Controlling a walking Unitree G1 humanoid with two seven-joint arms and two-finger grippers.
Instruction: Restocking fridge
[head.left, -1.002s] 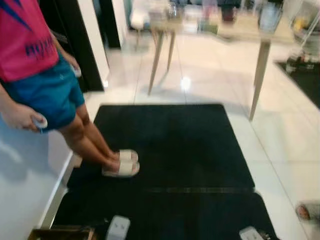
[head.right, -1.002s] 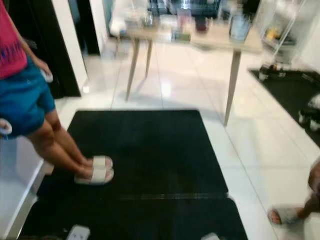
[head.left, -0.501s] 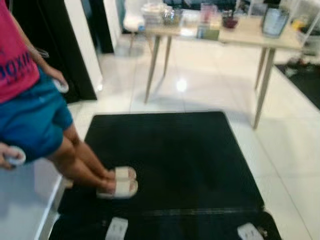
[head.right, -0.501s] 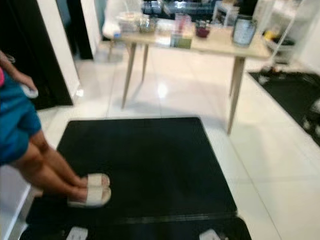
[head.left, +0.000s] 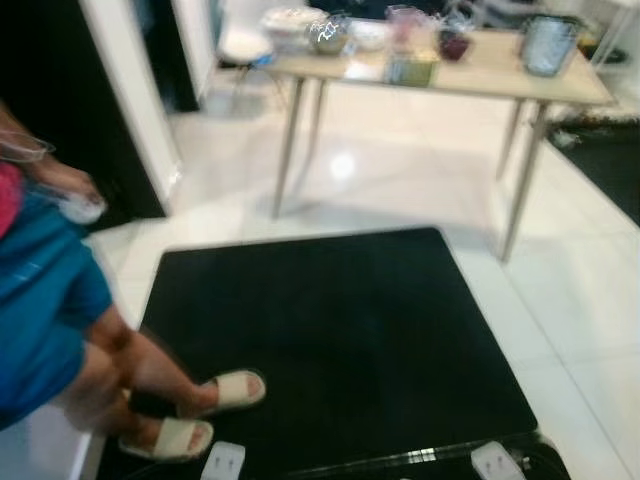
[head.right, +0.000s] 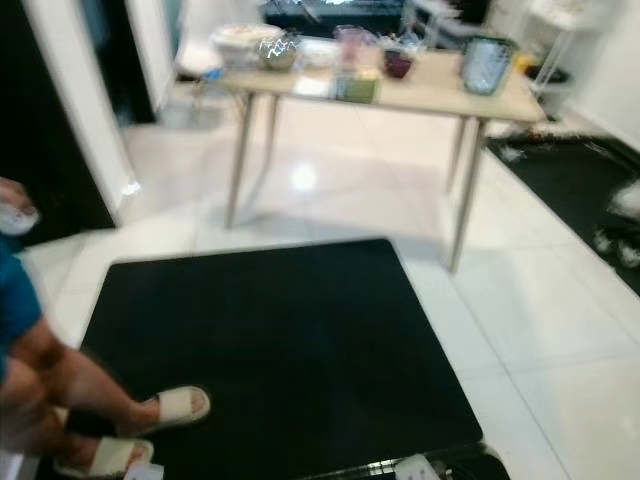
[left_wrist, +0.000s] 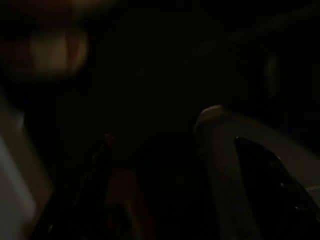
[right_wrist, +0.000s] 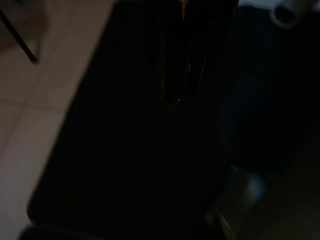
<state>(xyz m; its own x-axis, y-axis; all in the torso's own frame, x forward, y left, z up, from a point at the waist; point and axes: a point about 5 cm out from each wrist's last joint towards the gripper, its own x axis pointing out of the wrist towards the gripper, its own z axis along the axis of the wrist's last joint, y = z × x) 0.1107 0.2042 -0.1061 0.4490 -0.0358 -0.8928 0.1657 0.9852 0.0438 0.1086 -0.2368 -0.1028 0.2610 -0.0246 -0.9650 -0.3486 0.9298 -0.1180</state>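
A light wooden table (head.left: 470, 80) stands at the far side of the room. On it are a metal bowl (head.left: 328, 33), a dark cup (head.left: 455, 44), a green box (head.left: 408, 68) and a blue-grey jar (head.left: 547, 44). Both my arms hang idle. My right gripper (right_wrist: 176, 95) hangs above the black mat (right_wrist: 150, 165), dark against it. The left wrist view is nearly black, and my left gripper (left_wrist: 117, 170) is only a faint shape there.
A person in blue shorts (head.left: 45, 310) and pale slippers (head.left: 235, 390) stands at the left edge of a black mat (head.left: 320, 340), holding a small white thing (head.left: 80, 208). A dark doorway (head.left: 60, 110) lies at the back left. White tiled floor (head.left: 590, 330) surrounds the mat.
The camera has shifted, so the table now shows more fully and the mat sits lower. The person has stepped, with one slipper now set behind the other.
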